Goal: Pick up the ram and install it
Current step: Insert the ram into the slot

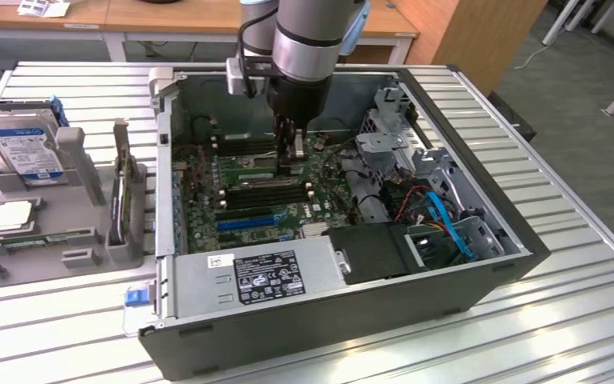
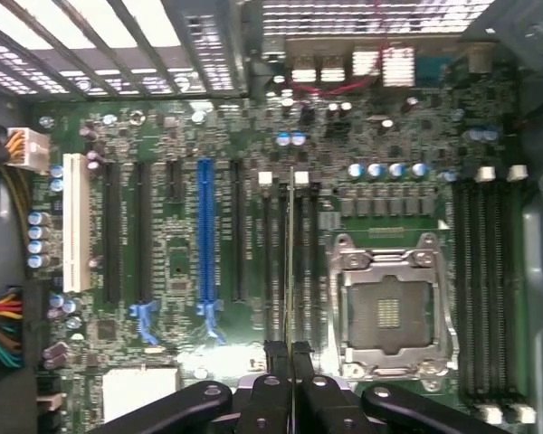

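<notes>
The claw [image 2: 290,360] is pinched shut on the ram [image 2: 291,253], holding it upright over the black motherboard slots [image 2: 273,271] inside the open case [image 1: 339,320].

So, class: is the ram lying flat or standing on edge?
On edge: the ram shows as a thin line clamped in the end effector.
</notes>
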You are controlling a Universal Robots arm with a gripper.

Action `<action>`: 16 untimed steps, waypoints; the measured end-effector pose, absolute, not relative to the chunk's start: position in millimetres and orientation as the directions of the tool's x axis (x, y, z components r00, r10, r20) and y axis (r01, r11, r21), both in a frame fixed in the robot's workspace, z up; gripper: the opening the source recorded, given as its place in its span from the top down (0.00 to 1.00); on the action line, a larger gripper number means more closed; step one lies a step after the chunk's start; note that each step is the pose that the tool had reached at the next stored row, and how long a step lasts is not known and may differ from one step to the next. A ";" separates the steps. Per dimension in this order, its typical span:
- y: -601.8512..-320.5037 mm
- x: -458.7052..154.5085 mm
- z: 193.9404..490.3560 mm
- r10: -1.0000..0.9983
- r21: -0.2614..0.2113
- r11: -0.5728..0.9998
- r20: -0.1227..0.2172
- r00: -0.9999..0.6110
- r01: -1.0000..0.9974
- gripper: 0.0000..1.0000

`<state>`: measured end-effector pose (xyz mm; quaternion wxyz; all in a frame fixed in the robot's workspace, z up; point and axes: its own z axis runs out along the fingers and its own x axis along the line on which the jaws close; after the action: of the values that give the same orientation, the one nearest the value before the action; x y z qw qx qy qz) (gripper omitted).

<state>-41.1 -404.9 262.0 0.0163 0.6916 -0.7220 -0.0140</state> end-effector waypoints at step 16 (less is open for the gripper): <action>-405.2 -41.0 235.6 -0.999 0.043 0.043 0.004 -0.043 -0.998 0.88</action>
<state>-41.0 -405.2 235.6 0.0164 0.6916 -0.7220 -0.0141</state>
